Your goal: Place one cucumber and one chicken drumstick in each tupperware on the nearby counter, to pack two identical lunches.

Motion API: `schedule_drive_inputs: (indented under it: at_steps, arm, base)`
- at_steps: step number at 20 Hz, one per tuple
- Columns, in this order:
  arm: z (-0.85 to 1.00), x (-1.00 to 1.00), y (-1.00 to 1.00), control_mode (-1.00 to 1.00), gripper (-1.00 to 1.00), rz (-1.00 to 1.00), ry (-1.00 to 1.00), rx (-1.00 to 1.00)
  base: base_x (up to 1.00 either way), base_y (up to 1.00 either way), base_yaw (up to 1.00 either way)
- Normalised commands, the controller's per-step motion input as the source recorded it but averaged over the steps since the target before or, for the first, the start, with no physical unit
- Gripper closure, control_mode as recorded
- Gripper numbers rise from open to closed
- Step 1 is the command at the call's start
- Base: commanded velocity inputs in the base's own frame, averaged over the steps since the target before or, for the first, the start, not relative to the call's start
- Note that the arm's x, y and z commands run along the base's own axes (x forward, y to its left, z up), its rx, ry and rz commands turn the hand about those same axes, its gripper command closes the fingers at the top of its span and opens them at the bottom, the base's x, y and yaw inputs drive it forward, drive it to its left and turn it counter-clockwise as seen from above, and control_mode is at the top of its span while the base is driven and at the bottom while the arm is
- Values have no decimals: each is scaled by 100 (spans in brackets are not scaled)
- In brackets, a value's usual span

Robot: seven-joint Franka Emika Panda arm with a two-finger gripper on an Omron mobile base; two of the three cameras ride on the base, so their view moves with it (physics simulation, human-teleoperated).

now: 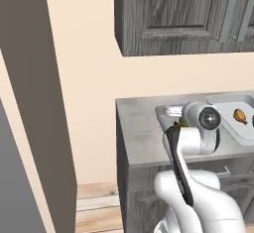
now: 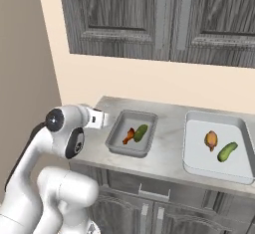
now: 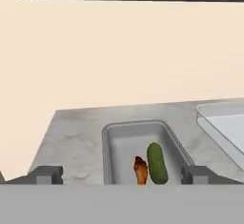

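On the counter (image 2: 167,156) stands the smaller grey tupperware (image 2: 115,128), holding a chicken drumstick (image 2: 128,136) and a cucumber (image 2: 141,132) side by side. To its right, the larger white-floored tupperware (image 2: 199,153) holds another drumstick (image 2: 211,140) and cucumber (image 2: 227,151). My gripper (image 2: 105,120) hovers just left of the small tray, open and holding nothing. In the hand view its fingertips (image 3: 45,174) stand wide apart. Beyond them lie the small tupperware (image 3: 133,125), its drumstick (image 3: 140,169) and its cucumber (image 3: 157,162). The large tupperware (image 3: 224,123) shows at the right edge.
Dark wood-grain wall cabinets (image 2: 149,14) hang above the counter against a beige wall. The counter ends at its left edge (image 1: 119,128), with wooden floor (image 1: 96,207) below. A tall brown panel (image 1: 34,103) stands further left.
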Motion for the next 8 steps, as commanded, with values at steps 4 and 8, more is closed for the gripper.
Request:
schedule_drive_inputs:
  at_steps: [4,8]
  arm:
    - [45,-100,41,-100,-100,0,-81,-36]
    - [40,-100,63,-100,-100,0,-73,-28]
  base:
    - [0,0,0]
    - [0,0,0]
